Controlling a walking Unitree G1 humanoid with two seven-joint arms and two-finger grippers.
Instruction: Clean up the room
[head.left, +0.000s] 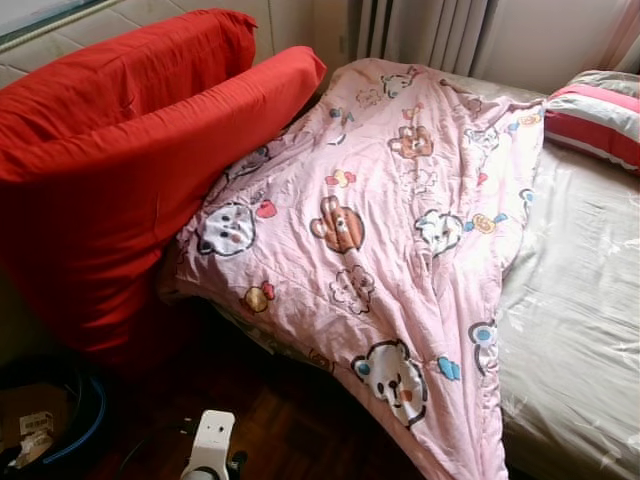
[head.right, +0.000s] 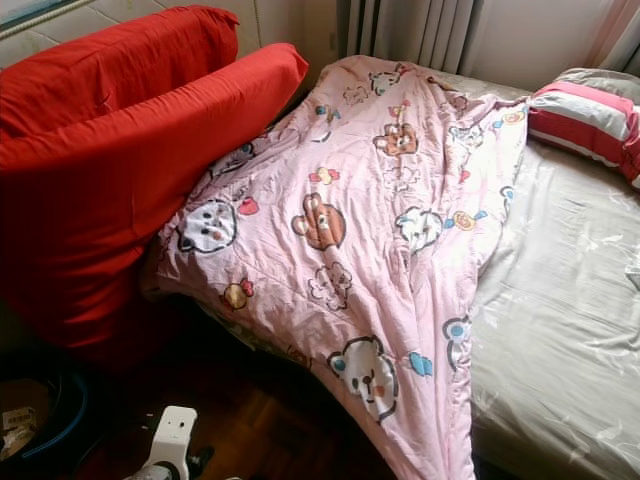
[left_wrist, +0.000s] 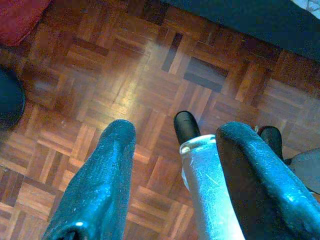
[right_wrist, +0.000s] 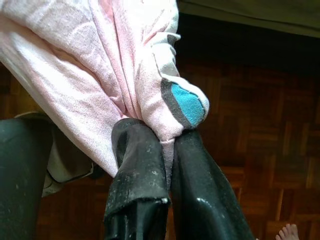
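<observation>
Below the bed's edge, my right gripper (right_wrist: 167, 145) pinches a corner of the pink cartoon-print quilt (head.left: 380, 230), which trails off the beige mattress (head.left: 580, 300), ready for straightening. My left gripper (left_wrist: 175, 150) hangs spread over parquet floor (left_wrist: 125, 75).

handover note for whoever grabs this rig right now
Right gripper: shut on a corner of the pink blanket, low over the wood floor.
Left gripper: open, holding nothing, above the floor.
Blanket lies crumpled across the bed, one end hanging off the edge. Red pillows lean at the bed's left; striped pillow far right.
Done: corner gripped. Left: spread the blanket and tidy the bed.
</observation>
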